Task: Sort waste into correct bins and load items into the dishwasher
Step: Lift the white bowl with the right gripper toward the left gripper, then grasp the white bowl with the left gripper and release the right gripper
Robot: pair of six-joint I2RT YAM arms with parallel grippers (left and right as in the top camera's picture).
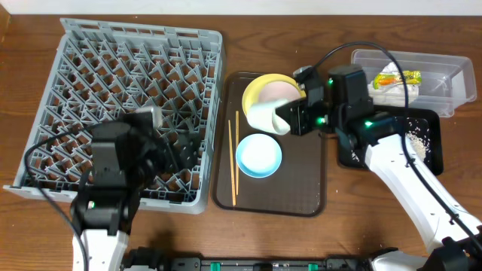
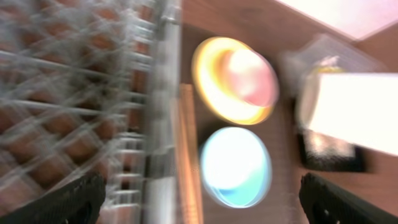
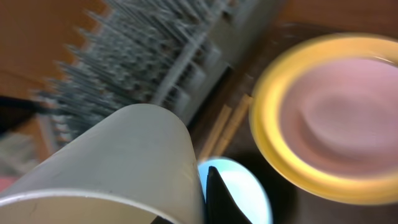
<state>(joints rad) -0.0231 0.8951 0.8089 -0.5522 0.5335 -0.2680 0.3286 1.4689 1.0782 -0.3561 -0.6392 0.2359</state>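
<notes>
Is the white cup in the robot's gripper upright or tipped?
Tipped: the white cup lies sideways in the right gripper, its side wall facing the overhead camera.

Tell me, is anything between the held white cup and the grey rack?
Nothing tall stands between the white cup in the right tool and the large grey plastic peg rack. Thin wooden chopsticks lie flat below that path. The left arm hovers over the rack's near right part.
</notes>
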